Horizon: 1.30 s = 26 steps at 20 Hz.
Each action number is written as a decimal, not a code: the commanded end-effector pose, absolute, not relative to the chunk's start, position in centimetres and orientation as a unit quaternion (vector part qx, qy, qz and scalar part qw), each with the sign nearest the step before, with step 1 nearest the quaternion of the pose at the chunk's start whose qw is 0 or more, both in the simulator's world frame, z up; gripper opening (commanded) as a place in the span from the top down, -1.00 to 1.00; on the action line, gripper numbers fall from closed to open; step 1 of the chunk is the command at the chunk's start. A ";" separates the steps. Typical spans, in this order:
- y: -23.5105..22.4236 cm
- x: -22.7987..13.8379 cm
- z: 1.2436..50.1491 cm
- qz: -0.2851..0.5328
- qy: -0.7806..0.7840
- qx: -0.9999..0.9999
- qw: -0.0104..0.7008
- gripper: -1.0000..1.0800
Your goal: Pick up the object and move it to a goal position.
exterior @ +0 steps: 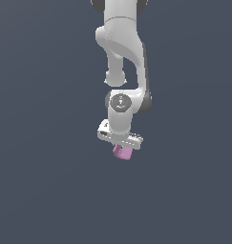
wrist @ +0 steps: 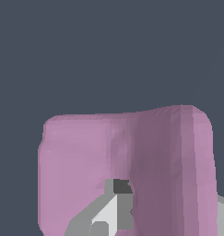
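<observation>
- Here, in the exterior view, my white, rounded, jointed arm [exterior: 121, 52] hangs down from the top edge of the picture against a plain dark slate-grey background [exterior: 41, 143].
- My end effector [exterior: 121, 146] sits at the lowest end of the arm, a white crossbar tilted so that the end toward the exterior view's right is lower.
- The small pink-lilac blocky object [exterior: 122, 152] shows just below that crossbar, touching its underside, and it is clearly narrower than the bar.
- I cannot make out my fingers in the exterior view; the block and the bar cover them.
- In the wrist view the same pink-lilac block [wrist: 85, 152] fills the lower half of the picture, very close to the camera.
- One side of the block is a raised, darker-shaded lip [wrist: 178, 161] that stands higher than the paler, flatter part beside it.
- A grey and white finger [wrist: 104, 214] of mine shows in front of the block's lower middle, pressed against its surface, and a second sliver of grey [wrist: 222, 216] shows at the block's far edge.
- With grey parts at both sides of the block, I am clamped on it.
- No counter edge or other surface is visible in either view, so I cannot tell what lies beneath the block.
</observation>
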<state>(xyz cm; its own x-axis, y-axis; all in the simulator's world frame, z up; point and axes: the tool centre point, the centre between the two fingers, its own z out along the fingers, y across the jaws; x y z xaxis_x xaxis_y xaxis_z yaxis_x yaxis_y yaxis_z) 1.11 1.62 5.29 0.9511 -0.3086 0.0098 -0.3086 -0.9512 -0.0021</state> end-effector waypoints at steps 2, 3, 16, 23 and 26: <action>0.9 0.7 6.6 -0.005 0.156 -0.988 0.000 1.00; 0.7 0.6 7.1 -0.005 0.156 -0.988 0.000 1.00; -4.9 -2.8 17.6 -0.002 0.156 -0.988 0.001 1.00; -7.8 -4.3 23.2 -0.001 0.155 -0.988 0.001 1.00; -8.8 -4.8 25.0 -0.001 0.155 -0.988 0.001 1.00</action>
<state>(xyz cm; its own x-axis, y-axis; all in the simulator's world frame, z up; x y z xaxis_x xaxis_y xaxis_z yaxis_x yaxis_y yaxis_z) -4.51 -8.31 24.10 0.9517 -0.3070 0.0023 -0.3070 -0.9517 -0.0019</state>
